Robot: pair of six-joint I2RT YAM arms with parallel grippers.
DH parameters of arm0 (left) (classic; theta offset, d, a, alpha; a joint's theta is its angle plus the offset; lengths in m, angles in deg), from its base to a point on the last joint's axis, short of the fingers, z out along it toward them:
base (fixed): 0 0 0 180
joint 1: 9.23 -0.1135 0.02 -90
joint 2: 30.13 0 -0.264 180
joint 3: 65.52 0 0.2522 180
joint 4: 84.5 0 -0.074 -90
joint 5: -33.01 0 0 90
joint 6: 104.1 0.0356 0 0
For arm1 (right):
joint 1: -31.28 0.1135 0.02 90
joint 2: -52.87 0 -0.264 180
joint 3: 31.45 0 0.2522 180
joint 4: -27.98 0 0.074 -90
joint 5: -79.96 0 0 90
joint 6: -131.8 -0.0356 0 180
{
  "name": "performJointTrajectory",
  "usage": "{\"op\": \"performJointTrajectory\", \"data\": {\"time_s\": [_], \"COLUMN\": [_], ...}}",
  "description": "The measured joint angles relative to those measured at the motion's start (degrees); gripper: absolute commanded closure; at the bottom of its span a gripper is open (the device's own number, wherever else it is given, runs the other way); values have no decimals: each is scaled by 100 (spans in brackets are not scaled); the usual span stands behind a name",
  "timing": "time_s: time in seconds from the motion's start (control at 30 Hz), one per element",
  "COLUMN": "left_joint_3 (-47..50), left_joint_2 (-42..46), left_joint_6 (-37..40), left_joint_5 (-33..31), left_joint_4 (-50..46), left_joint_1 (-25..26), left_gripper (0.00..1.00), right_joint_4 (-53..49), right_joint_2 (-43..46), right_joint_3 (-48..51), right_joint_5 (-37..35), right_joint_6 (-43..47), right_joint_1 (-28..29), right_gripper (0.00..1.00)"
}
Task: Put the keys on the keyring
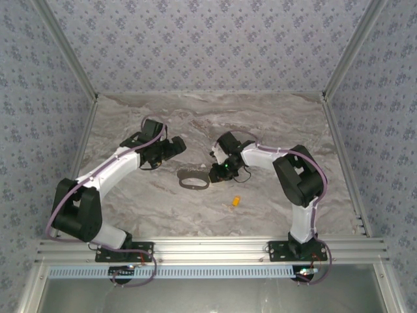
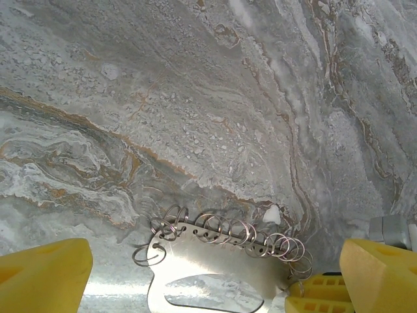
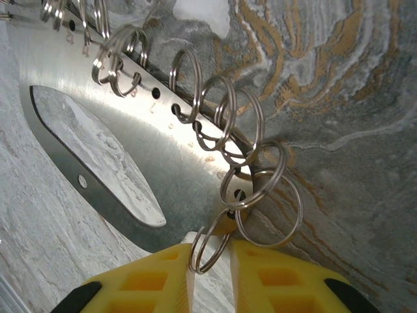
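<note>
Yellow pads of my right claw stand narrow, one split ring of the keyring sitting between them; whether it is clamped, I cannot tell. The keyring lies flat on the marble table, between my two claws. My left claw gapes wide near it, holding nothing. The key lies apart on the table, nearer my bases.
</note>
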Motion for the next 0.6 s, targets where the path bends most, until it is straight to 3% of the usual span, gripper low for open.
{"op": "performJointTrajectory", "data": {"time_s": [0.6], "left_joint_3": [0], "left_joint_2": [0], "left_joint_6": [-83], "left_joint_5": [70], "left_joint_4": [72], "left_joint_1": [-31], "left_gripper": [2], "right_joint_4": [-4], "right_joint_2": [-33], "right_joint_3": [-186], "right_joint_5": [-61], "right_joint_6": [2], "right_joint_1": [-2], "right_gripper": [73]}}
